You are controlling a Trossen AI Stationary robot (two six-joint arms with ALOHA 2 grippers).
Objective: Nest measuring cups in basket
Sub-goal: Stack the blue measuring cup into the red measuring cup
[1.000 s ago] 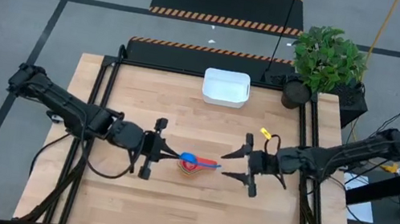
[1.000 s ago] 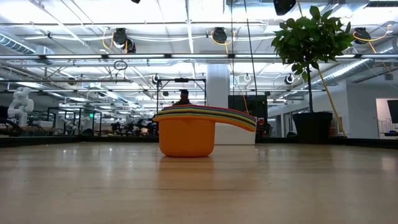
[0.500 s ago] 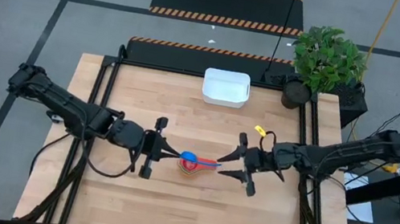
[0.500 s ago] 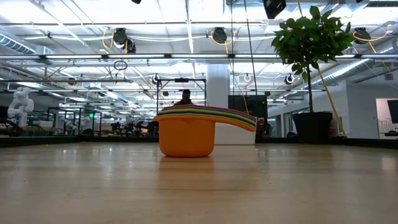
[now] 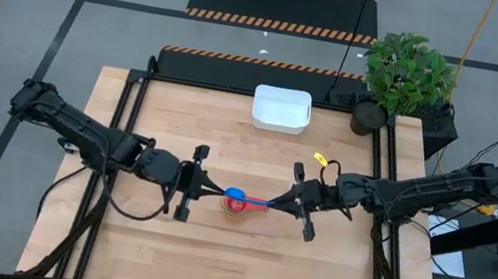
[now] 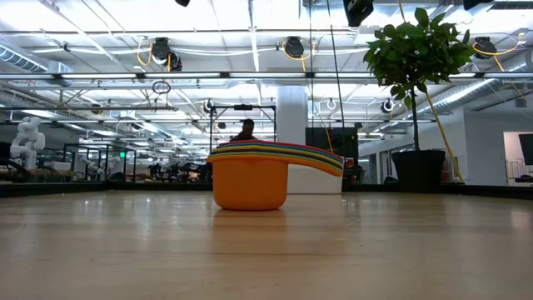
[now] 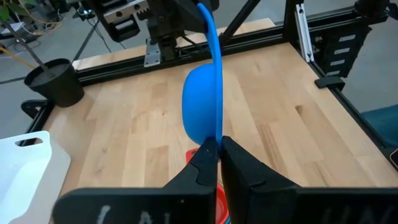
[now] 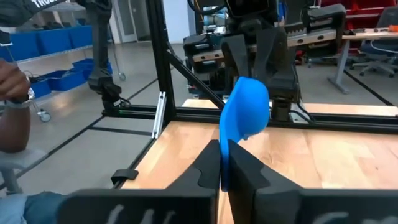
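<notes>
A blue measuring cup [image 5: 235, 197] hangs on edge over the middle of the table, between my two grippers. My left gripper [image 5: 218, 193] is shut on it from the table's left, my right gripper [image 5: 280, 207] from the right. Just below, the other measuring cups [image 6: 250, 183] stand nested on the table on the orange cup's base, their handles [image 6: 308, 157] fanned to one side. The white basket [image 5: 281, 109] stands at the far edge, with nothing in it. The low view shows the stack, but of my arms only dark bits at the top. My left gripper pinches the blue cup's rim [image 7: 215, 134] between its two fingers, on the side opposite the handle. It comes from the table's left, slanting a little downward. The cup is lifted clear of the stack, its bowl [image 7: 199, 109] bulging toward the far edge. My right gripper pinches the blue cup's flat handle at its free end [image 8: 224, 144] between its two fingers. The fingers come level from the table's right and lie along the handle. The bowl [image 8: 247, 111] hangs beyond the fingertips, clear of the table.
A black pot with a green plant [image 5: 403, 76] stands at the far right corner, right of the basket. Black frame rails [image 5: 131, 120] run along the table's left, right and far sides. Bare wood lies in front of the stack.
My right gripper has moved toward the table's left, up to the blue cup's handle, and has shut on it. The blue cup and my left gripper have stayed where they were.
</notes>
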